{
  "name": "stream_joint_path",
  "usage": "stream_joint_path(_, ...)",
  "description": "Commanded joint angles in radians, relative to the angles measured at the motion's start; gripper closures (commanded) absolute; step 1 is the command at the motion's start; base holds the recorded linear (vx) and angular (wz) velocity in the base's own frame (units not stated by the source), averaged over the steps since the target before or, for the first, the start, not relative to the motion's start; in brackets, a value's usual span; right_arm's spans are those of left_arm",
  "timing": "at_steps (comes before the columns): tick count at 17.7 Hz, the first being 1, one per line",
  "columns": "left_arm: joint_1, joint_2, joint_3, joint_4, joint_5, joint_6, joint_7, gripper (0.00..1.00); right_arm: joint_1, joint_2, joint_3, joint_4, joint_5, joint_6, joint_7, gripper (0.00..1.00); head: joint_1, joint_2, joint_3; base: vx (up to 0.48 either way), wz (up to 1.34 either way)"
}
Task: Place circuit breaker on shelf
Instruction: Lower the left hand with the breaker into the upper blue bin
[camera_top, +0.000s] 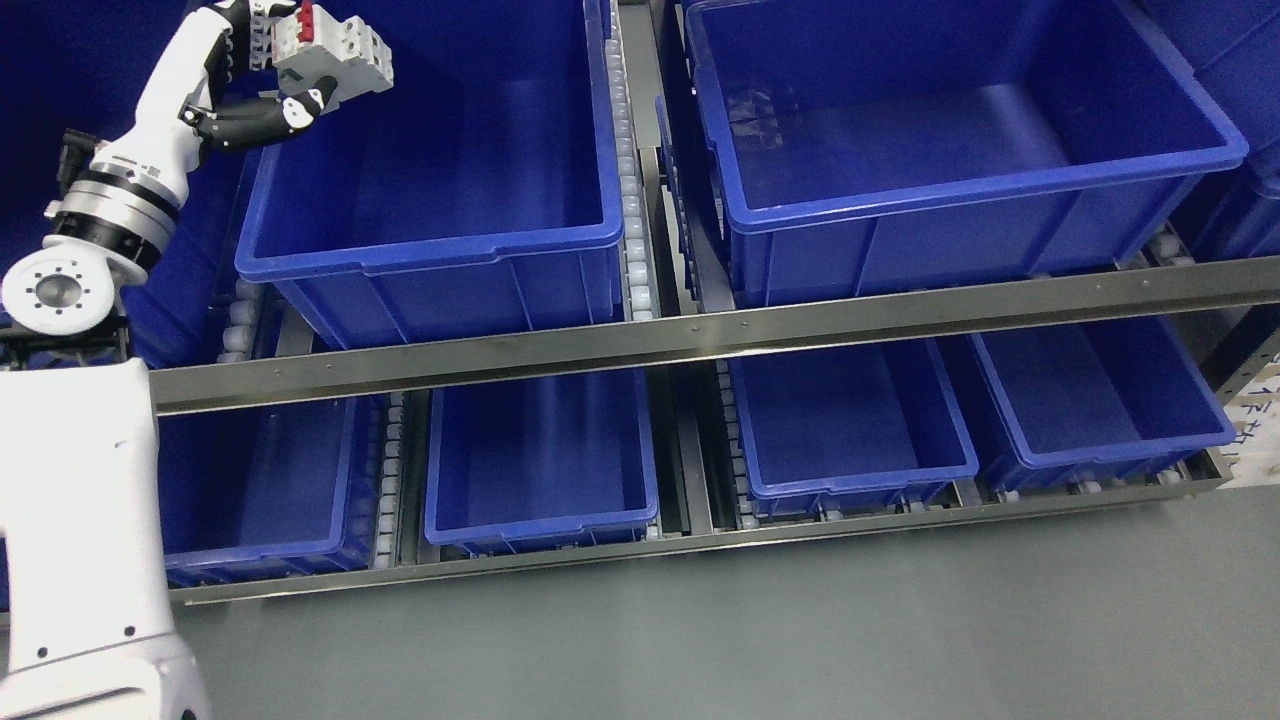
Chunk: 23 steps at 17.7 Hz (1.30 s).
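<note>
Along the left edge of the frame, the left arm (80, 520) is rising from the lower left corner, its white forearm bending at a round joint and reaching up and to the right toward the upper left of the frame. There the left hand (262, 70) is grasping the circuit breaker (333, 55), with black-and-white fingers (270, 113) curling under it and others pressing on its upper left side.

The circuit breaker is a light grey block made of several joined modules, with a red switch lever at its top left end. It is sitting tilted in the hand, its long side sloping down to the right, and it is hanging over the back left corner of the upper left bin (430, 250), above the rim and clear of the bin floor.

Further right, the shelf (700, 340) is showing a grey metal rail crossing the middle of the frame, with roller tracks between the bins. A second large blue bin (960, 190) is sitting in the upper right. Below the rail, four smaller blue bins (540, 500) are lining the lower level above the grey floor (760, 630).
</note>
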Motion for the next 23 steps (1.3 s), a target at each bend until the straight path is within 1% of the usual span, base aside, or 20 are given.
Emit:
stream_joint_path(1, -0.211, -0.021, -0.125, 0.508, -0.093, -0.001, 0.024, 0.83, 0.0, -0.017, 0.02, 0.0, 0.0, 0.033, 0.0, 0.0, 0.0, 0.0, 0.0, 0.002, -0.03)
stream_joint_path(2, -0.236, -0.03, -0.126, 0.553, -0.095, -0.001, 0.042, 0.83, 0.0, -0.017, 0.02, 0.0, 0.0, 0.033, 0.002, 0.0, 0.0, 0.0, 0.0, 0.002, -0.03)
stream_joint_path(4, -0.264, -0.039, -0.138, 0.598, -0.115, -0.001, 0.061, 0.83, 0.0, -0.017, 0.02, 0.0, 0.0, 0.033, 0.0, 0.0, 0.0, 0.0, 0.0, 0.004, -0.02)
stream_joint_path(8, -0.273, -0.028, -0.144, 0.621, -0.127, 0.002, 0.074, 0.83, 0.0, -0.017, 0.02, 0.0, 0.0, 0.033, 0.0, 0.0, 0.0, 0.0, 0.0, 0.014, -0.03)
stream_joint_path(11, -0.302, -0.022, -0.183, 0.656, -0.147, 0.006, 0.1, 0.83, 0.0, -0.017, 0.02, 0.0, 0.0, 0.033, 0.002, 0.0, 0.0, 0.0, 0.0, 0.027, -0.04)
stream_joint_path(13, -0.324, -0.024, -0.183, 0.669, -0.147, 0.006, 0.137, 0.83, 0.0, -0.017, 0.02, 0.0, 0.0, 0.033, 0.0, 0.0, 0.0, 0.0, 0.0, 0.037, 0.04)
stream_joint_path(16, -0.348, -0.039, -0.192, 0.67, -0.147, 0.008, 0.151, 0.83, 0.0, -0.017, 0.02, 0.0, 0.0, 0.033, 0.002, 0.0, 0.0, 0.0, 0.0, 0.068, 0.0)
stream_joint_path(19, -0.35, -0.06, -0.278, 0.711, -0.149, 0.009, 0.151, 0.82, 0.0, -0.017, 0.02, 0.0, 0.0, 0.033, 0.002, 0.0, 0.0, 0.0, 0.0, 0.085, -0.06)
stream_joint_path(23, -0.35, -0.061, -0.307, 0.762, -0.149, 0.011, 0.153, 0.81, 0.0, -0.017, 0.02, 0.0, 0.0, 0.033, 0.002, 0.0, 0.0, 0.0, 0.0, 0.092, -0.09)
